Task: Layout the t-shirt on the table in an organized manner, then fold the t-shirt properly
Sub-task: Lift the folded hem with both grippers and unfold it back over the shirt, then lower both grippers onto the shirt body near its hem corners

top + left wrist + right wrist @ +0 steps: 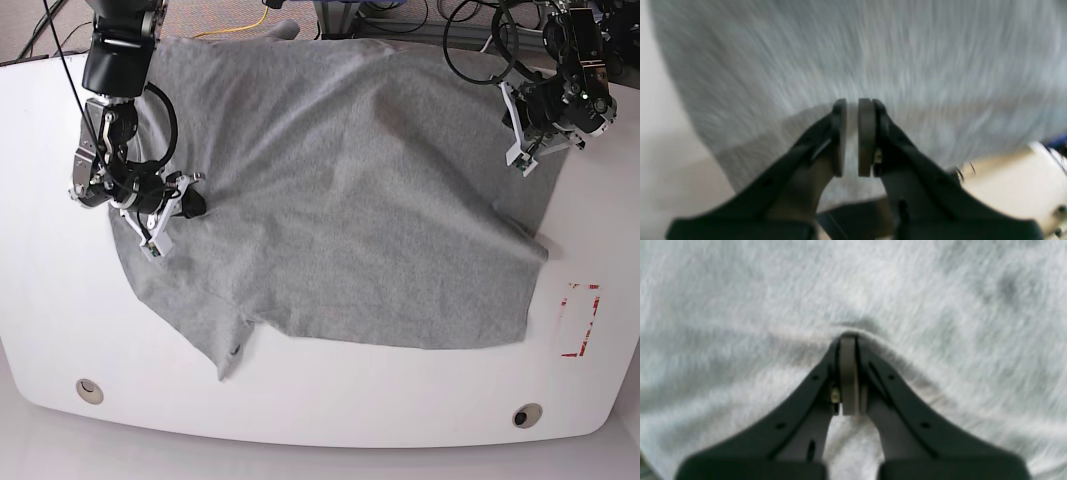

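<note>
No fold made yet; t-shirt (340, 190) spread, skewed on bench (300, 400); right end effector (849, 340) pinches cloth at 9 o'clock; left end effector (852, 106) nearly closed, grip unclear.

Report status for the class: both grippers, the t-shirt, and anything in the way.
Right gripper shut, pinching the t-shirt. Left gripper nearly closed over the shirt, grip unclear. T-shirt spread on the table, unfolded, still rumpled. Nothing in the way.

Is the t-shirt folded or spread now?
Spread: the t-shirt lies open, slightly wrinkled, across the table, with no fold made.
</note>
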You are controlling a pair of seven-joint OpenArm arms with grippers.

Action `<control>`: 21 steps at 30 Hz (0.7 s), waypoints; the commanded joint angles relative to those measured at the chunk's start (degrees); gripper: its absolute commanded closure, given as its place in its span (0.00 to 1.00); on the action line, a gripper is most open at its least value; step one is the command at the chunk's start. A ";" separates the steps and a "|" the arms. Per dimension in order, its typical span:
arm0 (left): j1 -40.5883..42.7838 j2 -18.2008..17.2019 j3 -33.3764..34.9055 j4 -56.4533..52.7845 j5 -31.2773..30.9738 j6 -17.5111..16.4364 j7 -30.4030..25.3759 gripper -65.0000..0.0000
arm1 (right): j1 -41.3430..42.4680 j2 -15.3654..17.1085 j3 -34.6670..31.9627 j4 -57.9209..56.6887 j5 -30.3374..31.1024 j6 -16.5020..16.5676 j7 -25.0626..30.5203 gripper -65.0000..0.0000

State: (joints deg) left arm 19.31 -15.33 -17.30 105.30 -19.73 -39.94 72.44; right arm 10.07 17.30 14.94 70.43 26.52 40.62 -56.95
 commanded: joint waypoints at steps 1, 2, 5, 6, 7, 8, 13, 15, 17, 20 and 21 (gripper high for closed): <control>1.22 -1.24 -0.33 0.86 -0.45 -0.06 -0.66 0.93 | 2.99 0.85 0.14 -5.69 -7.31 -0.62 0.99 0.98; 1.66 -1.33 -0.33 0.86 -0.45 -0.06 -0.66 0.93 | 4.04 0.85 0.14 -7.27 -8.63 -0.62 1.87 0.98; 2.36 -1.33 -0.33 0.86 -0.45 -0.06 -0.66 0.93 | 7.56 0.85 0.14 -12.54 -12.59 -0.62 4.07 0.98; 2.45 -1.33 -0.33 0.86 -0.45 -0.06 -0.66 0.93 | 8.26 0.85 0.14 -13.60 -13.38 -0.62 4.51 0.98; 2.45 -1.33 -0.33 0.86 -0.45 -0.06 -0.58 0.93 | 9.14 0.85 0.14 -14.74 -14.17 -0.62 4.95 0.98; 2.45 -1.33 -0.41 0.86 -0.45 -0.06 -0.58 0.93 | 9.67 0.85 0.14 -15.53 -14.70 -0.62 5.39 0.98; 2.45 -1.41 -2.88 0.86 -0.63 -0.06 -0.58 0.93 | 11.96 0.85 0.14 -16.68 -17.16 -0.62 8.03 0.98; 2.45 -1.41 -4.02 0.86 -0.71 -0.06 -0.58 0.93 | 12.84 0.68 0.14 -16.68 -17.60 -0.62 8.11 0.97; 2.27 -1.41 -4.46 0.95 -0.71 -0.06 -0.49 0.93 | 13.80 0.68 0.14 -16.59 -17.25 -0.62 7.67 0.97; 2.10 -1.41 -4.46 1.30 -0.71 -0.06 -0.40 0.93 | 14.42 0.77 0.14 -15.62 -17.25 -0.62 6.27 0.97; 2.01 -1.41 -4.46 1.39 -0.71 -0.06 -0.40 0.93 | 14.42 0.77 0.23 -14.65 -17.25 -0.62 5.56 0.97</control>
State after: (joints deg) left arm 21.69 -16.23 -21.67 105.38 -19.73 -39.94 72.44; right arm 23.59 17.10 15.00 53.84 11.75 41.04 -48.40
